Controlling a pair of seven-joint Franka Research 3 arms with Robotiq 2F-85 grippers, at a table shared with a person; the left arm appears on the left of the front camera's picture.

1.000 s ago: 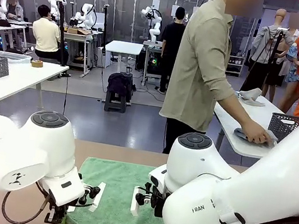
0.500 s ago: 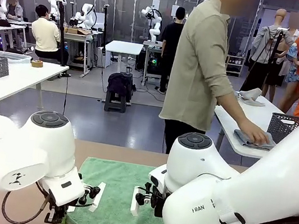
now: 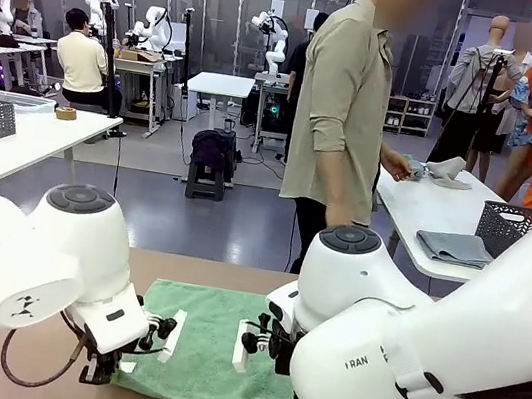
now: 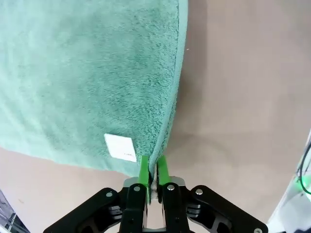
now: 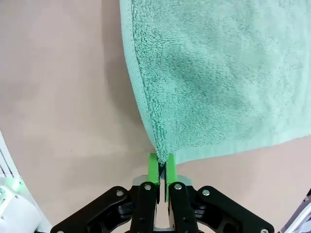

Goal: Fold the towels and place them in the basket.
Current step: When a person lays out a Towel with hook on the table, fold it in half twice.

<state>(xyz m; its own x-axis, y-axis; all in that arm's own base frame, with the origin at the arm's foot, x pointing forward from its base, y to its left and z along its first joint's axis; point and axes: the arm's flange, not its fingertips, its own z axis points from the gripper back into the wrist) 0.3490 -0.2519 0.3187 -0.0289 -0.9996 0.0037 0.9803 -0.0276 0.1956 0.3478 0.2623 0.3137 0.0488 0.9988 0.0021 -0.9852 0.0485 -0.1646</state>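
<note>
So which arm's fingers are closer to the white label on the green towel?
Left. The left fingers pinch the towel corner right beside the label; the right fingers pinch the other near corner.

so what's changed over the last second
The person took a hand off the folded grey towel on the side table and turned to a cloth farther back. The left arm shifted slightly toward its own side. Unchanged: the left claw and the right claw stay shut on near corners of the green towel.
</note>
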